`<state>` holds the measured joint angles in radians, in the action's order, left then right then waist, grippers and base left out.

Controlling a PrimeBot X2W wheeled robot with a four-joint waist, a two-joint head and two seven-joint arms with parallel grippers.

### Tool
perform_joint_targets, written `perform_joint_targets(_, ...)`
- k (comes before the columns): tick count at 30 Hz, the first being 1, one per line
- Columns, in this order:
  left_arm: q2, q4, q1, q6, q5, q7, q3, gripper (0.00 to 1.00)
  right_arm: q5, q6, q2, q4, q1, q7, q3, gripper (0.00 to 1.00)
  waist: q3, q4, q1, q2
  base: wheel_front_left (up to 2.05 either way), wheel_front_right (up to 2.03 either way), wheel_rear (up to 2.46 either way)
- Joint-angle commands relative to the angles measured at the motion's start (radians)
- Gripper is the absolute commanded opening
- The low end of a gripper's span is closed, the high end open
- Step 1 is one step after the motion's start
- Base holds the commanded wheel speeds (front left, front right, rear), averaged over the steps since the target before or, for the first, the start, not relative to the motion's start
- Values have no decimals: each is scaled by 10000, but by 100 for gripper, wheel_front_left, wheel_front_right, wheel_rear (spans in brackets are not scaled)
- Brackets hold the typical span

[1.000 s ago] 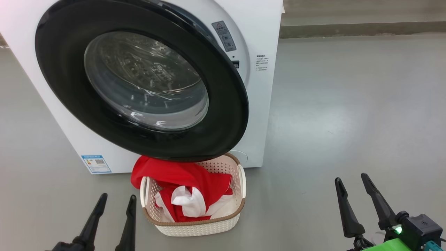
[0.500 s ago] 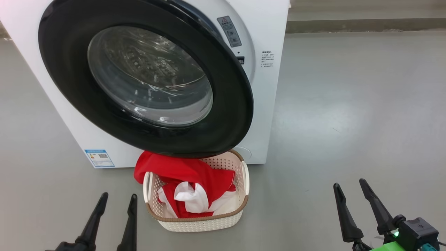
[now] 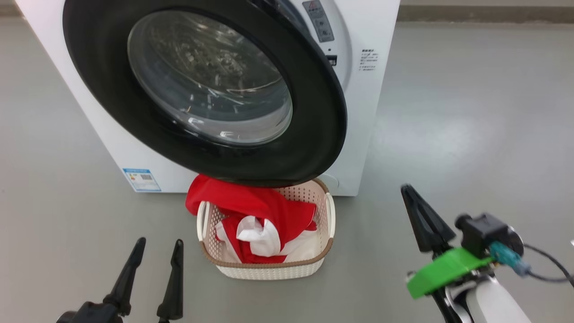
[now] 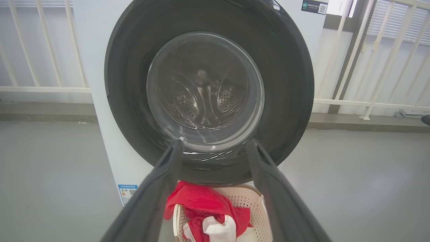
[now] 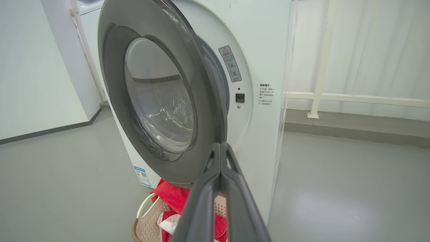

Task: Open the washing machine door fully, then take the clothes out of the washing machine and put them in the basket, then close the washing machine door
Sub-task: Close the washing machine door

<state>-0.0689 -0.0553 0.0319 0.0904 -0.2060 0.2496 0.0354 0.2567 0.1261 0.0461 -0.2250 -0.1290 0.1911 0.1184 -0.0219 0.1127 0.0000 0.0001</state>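
The white washing machine (image 3: 363,116) stands ahead with its black-rimmed door (image 3: 314,112) swung partly out, ajar over the basket (image 3: 269,269). Red and white clothes (image 3: 260,215) lie in the cream basket on the floor, one red edge draped over its left rim. My left gripper (image 3: 159,244) is open at the lower left, beside the basket. My right gripper (image 3: 408,190) is shut with nothing in it, raised at the right of the basket. In the right wrist view the shut right gripper (image 5: 220,145) points near the door (image 5: 208,111) edge. Through the open left gripper (image 4: 215,144) I see the door glass (image 4: 205,90).
Grey floor (image 3: 471,112) spreads to the right of the machine. A white railing (image 4: 369,101) and a low kerb run behind it. A blue label sticker (image 3: 141,179) marks the machine's lower left front.
My right gripper has shut and its arm has moved and turned. The head camera has shifted, so the machine and basket sit further right and higher in view.
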Motion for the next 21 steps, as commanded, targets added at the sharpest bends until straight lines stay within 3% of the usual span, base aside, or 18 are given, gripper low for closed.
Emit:
perform_joint_targets(1,6,248,-470,109,-97,122,-368,100,144,46,50,91,-731,-103,418,0,-299,202,0,-1,0,0,0)
perform_joint_targets(11,115,230,-946,211,-156,122,-375,100,851,46,163,-1336,-3320,-1597,1908,0,-1162,612,0,-1,0,0,0)
perform_joint_targets(21,162,263,-1430,294,-146,122,-214,100,1468,46,741,-2714,-5690,-2096,2727,0,-2156,1071,0,-1,0,0,0)
